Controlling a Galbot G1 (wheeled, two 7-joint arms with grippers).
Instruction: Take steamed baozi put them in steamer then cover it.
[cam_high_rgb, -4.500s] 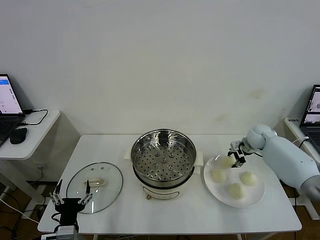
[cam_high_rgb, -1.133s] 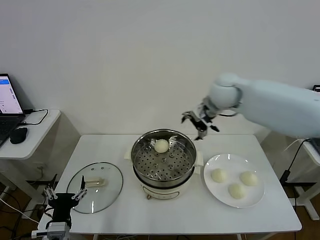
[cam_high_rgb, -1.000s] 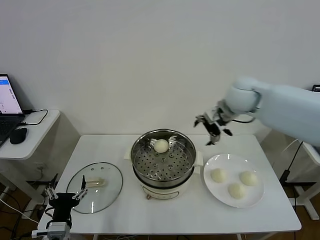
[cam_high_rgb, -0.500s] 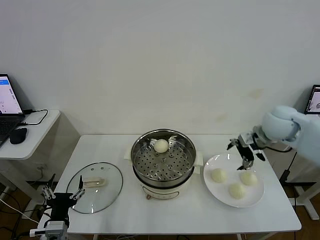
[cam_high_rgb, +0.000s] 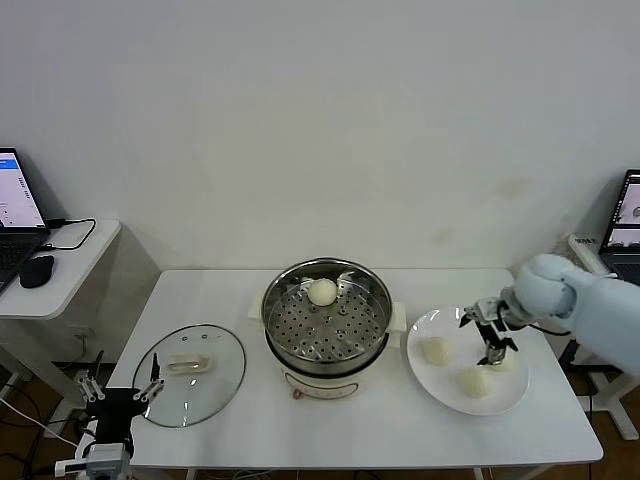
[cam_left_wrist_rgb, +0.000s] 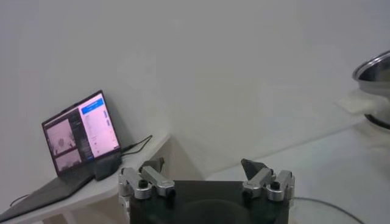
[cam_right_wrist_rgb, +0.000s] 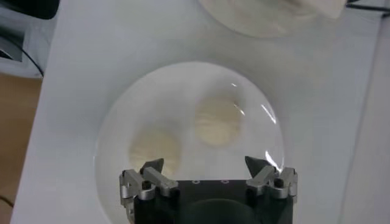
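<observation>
A: What changed?
B: One bun (cam_high_rgb: 322, 291) now sits in the steamer (cam_high_rgb: 327, 312); the right hand (cam_high_rgb: 490, 340), fingers spread, has returned over the plate (cam_high_rgb: 432, 381) by the tabletop's right edge.
A: Meaning?
B: Three buns and the lid (cam_high_rgb: 190, 374) remain; the left hand (cam_high_rgb: 113, 395) waits, spread.

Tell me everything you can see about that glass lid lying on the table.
The lid is a round disc of clear glass with a thin metal rim and a cream-white bar handle at its middle. It lies flat, handle up, on the white table, near the front left corner, left of the steel steamer and apart from it. Nothing holds it; the open left gripper hangs beside its left edge.
</observation>
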